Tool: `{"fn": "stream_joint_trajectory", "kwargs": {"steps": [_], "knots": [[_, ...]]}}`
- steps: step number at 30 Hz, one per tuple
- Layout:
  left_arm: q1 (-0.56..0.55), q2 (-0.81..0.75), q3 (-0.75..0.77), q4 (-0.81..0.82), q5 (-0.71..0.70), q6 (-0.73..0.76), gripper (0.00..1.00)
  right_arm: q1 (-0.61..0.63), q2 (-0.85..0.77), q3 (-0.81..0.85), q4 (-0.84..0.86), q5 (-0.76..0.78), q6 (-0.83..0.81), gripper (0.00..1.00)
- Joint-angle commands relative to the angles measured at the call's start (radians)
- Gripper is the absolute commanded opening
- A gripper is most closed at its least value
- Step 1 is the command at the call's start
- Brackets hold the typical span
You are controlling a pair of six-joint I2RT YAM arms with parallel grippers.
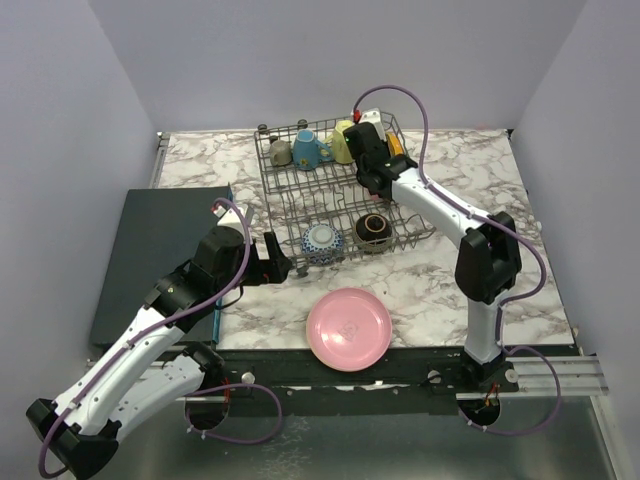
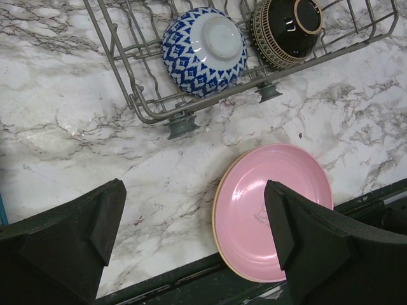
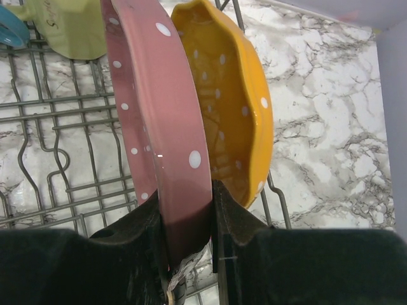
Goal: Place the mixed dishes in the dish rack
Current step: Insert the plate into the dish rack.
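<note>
Step in hand: slotting a plate. The right gripper [image 3: 187,204] is clamped on the rim of a scalloped pink plate w/ white dots [image 3: 159,108], held on edge over the far-right part of the grey wire dish rack [image 1: 320,195]. Just beside it stands a scalloped orange plate w/ white dots [image 3: 226,108], already in the rack; touching or not, can't tell.

Far row of the rack: grey mug [image 1: 281,152], blue mug [image 1: 308,150], yellow-green mug [image 1: 343,142]. Near row: blue-and-white patterned bowl [image 2: 203,47] and dark brown bowl [image 2: 286,28], both upside down.

The left gripper [image 2: 194,213] is spread wide, holding nothing, hovering over the white marble table [image 2: 63,140] just off the rack's near corner. Ahead of it a plain pink plate [image 2: 251,210] lies flat at the table's near edge, outside the rack. It's the only dish left out, as far as visible.

Next, prob.: lower the dotted plate btwn tines beside the orange one, upright, then let go w/o knocking the neighbour. The flat plate looks harder: its rim sits low on the table, so it needs an edge pick.
</note>
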Motion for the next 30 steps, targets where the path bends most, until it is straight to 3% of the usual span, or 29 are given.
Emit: {"fn": "stream_joint_trajectory", "kwargs": {"steps": [1, 27, 30], "knots": [[0.014, 0.0, -0.007, 0.018, 0.006, 0.02, 0.99, -0.002, 0.011, 0.059, 0.091, 0.021, 0.033, 0.0], [0.056, 0.012, -0.01, 0.027, 0.044, 0.03, 0.99, -0.005, 0.095, 0.055, 0.058, -0.001, 0.087, 0.01], [0.064, 0.017, -0.009, 0.029, 0.053, 0.031, 0.99, -0.007, 0.094, 0.053, 0.056, 0.0, 0.089, 0.07]]}}
